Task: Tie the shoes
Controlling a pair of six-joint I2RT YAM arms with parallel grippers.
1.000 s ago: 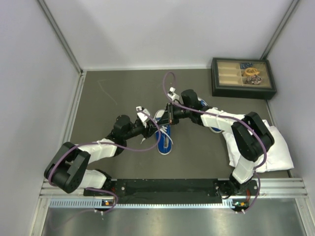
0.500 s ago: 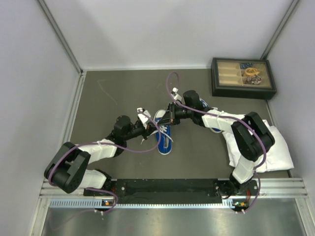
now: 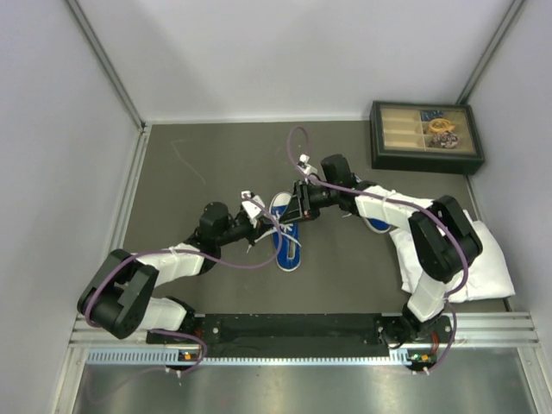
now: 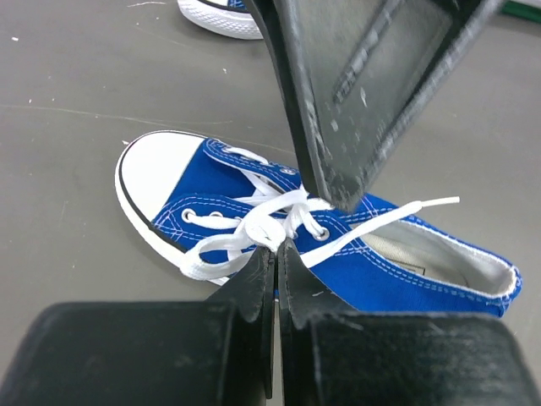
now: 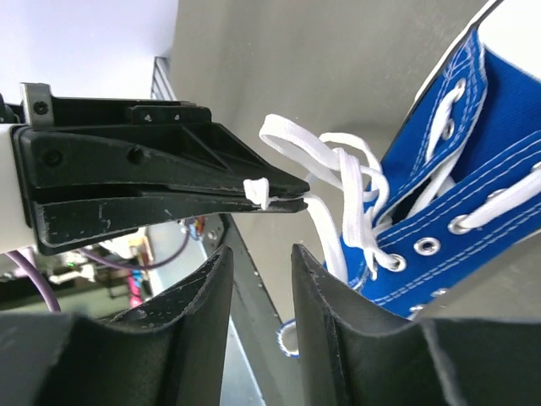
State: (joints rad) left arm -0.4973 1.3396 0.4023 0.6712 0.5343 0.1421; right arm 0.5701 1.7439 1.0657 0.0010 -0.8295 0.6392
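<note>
Sneaker (image 3: 289, 248), blue canvas, white toe cap, sole down on the dark grey tabletop (image 3: 198, 172), mid-table, between the two grippers. In the left wrist view the sneaker (image 4: 363, 271) has its toe cap to the left and its open heel to the right.

White lace (image 4: 254, 233): loosely crossed over the eyelets, one loop drawn up off the tongue. One free end trails over the sneaker's far side.

Left gripper (image 4: 275, 249): jaws pressed together, pinching the lace loop at their tips, directly above the laced front of the sneaker. The right wrist view shows the same pinch side-on, with lace (image 5: 292, 139) running from the fingertips down to the sneaker (image 5: 490, 169).

Right gripper (image 5: 260, 254): jaws parted, nothing between them, poised just beside the left gripper's (image 5: 262, 193) tips and close over the lacing.

Second sneaker (image 3: 377, 224): right of the first, mostly hidden under the right forearm; only its white sole (image 4: 221, 10) shows in the left wrist view.

White cloth (image 3: 487, 259): near right edge of the table.

Compartment box (image 3: 427, 162): far right corner, small items in several sections.
</note>
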